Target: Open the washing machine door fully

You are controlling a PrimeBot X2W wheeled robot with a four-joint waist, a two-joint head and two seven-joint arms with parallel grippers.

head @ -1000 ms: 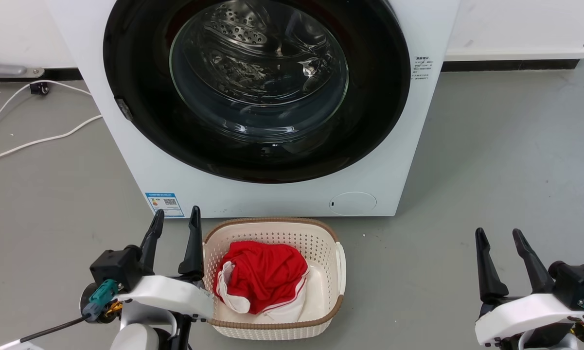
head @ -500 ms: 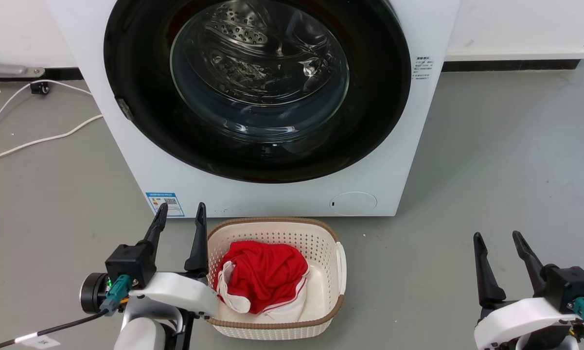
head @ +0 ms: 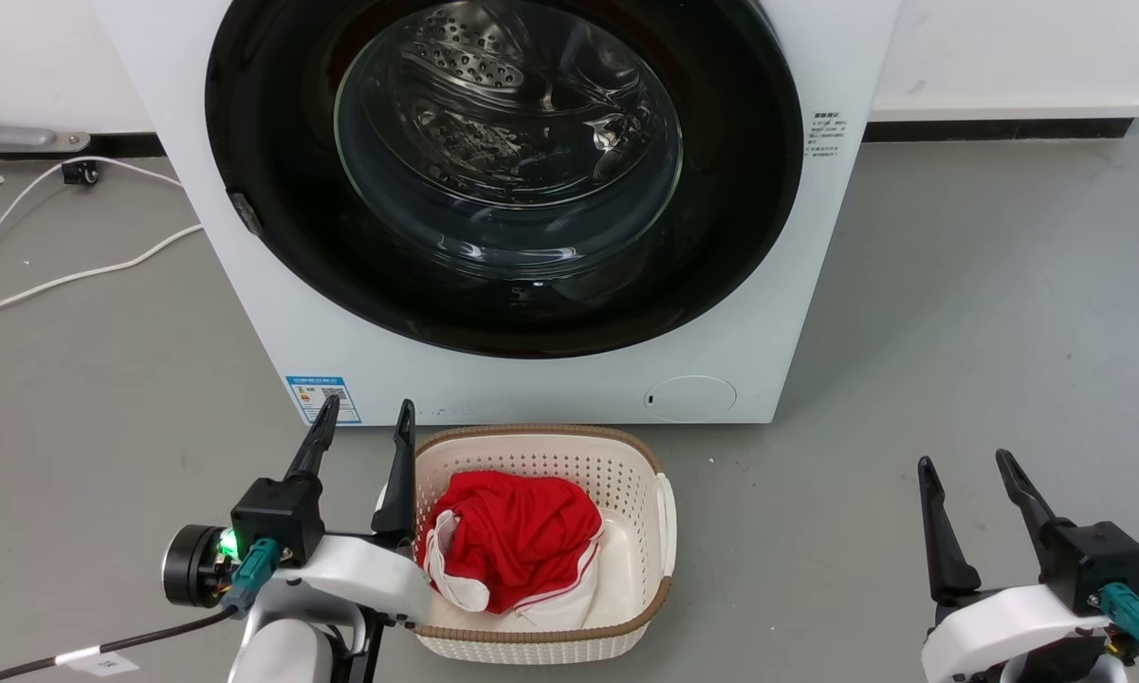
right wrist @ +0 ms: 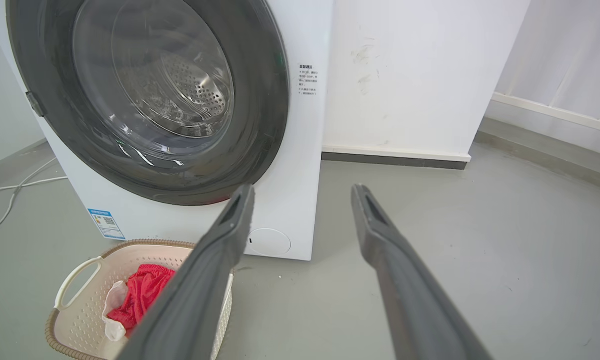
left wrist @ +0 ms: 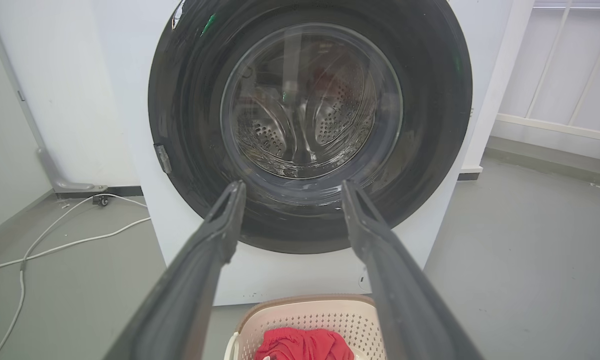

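The white washing machine point(head: 275, 313) stands before me on the grey floor. Its round glossy black washing machine door point(head: 740, 218) lies flat against the front, with the steel drum showing through the glass bowl. A small latch tab point(head: 246, 214) sits on the door's left rim. My left gripper point(head: 364, 413) is open at the lower left, below the door and beside the basket. The same door point(left wrist: 190, 130) appears beyond the open fingers in the left wrist view. My right gripper point(head: 964, 462) is open at the lower right, over bare floor. The door point(right wrist: 265, 100) also appears in the right wrist view.
A cream laundry basket point(head: 659, 545) with red and white cloth point(head: 517, 536) sits on the floor just before the machine. White cables point(head: 66, 275) run over the floor at the left. A white wall with a dark skirting point(head: 996, 126) lies behind at the right.
My left gripper has shifted a little right and towards the machine, its wrist turning. My right gripper has only turned slightly. The door has not moved.
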